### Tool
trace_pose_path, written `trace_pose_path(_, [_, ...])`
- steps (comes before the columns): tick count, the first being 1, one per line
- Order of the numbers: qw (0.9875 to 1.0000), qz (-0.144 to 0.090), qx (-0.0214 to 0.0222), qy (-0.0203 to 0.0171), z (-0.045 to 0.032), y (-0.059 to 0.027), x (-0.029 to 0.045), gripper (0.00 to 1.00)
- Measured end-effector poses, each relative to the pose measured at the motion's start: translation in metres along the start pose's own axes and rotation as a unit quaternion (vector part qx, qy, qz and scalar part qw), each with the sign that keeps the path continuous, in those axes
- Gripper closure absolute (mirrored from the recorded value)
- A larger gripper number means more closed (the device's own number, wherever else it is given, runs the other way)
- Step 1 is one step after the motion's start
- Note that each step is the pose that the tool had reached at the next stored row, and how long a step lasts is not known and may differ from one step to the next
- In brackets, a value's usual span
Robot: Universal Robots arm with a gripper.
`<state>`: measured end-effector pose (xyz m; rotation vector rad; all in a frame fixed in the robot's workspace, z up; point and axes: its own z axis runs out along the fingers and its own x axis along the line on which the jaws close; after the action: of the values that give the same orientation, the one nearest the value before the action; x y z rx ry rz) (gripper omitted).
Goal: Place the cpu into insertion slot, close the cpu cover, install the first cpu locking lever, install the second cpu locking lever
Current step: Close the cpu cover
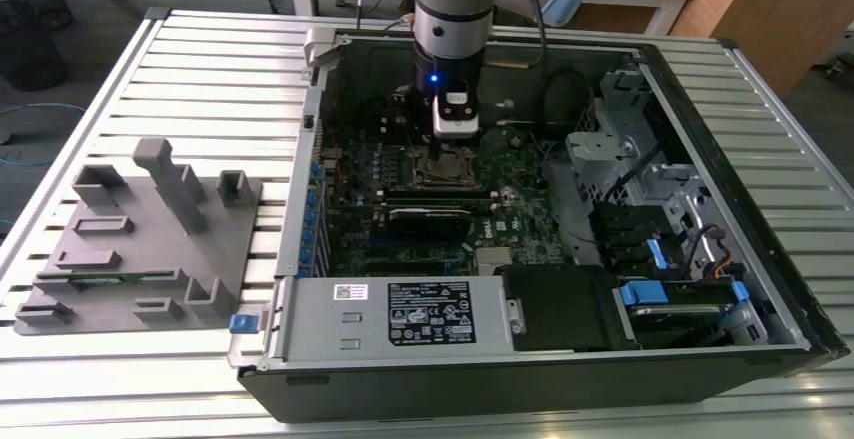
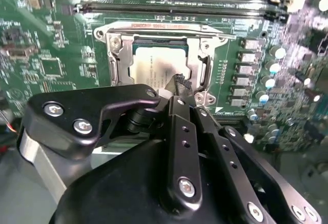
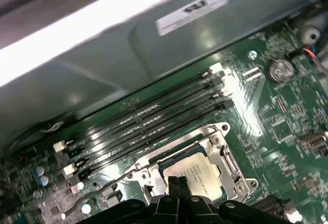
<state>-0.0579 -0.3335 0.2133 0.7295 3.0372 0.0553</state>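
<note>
The slatted table (image 1: 160, 69) carried the open computer case (image 1: 534, 394), with a grey fixture block (image 1: 134, 249) at nine o'clock from it in the exterior view. The arm (image 1: 454, 9) reached straight down into the case, likely to meet the green motherboard (image 1: 521, 179) square-on. The insertion slot (image 1: 441, 167) sat at twelve o'clock from the white-labelled power supply (image 1: 400, 314). The cpu cover (image 2: 114, 60) lay flat over the slot, framing the cpu (image 2: 159, 62), which was seated inside (its pale top showing through the window). One thin locking lever (image 3: 102, 188) stood off the board, seemingly unlatched. The gripper (image 2: 179, 83) was clenched on nothing, fingertips together at the cover's edge, probably to press rather than grasp.
</note>
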Motion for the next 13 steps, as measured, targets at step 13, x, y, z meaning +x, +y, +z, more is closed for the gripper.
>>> trace_pose_path(13, [0.9930,-0.118,-0.0030,0.0001,0.0030,-0.0001,0.0000,0.89])
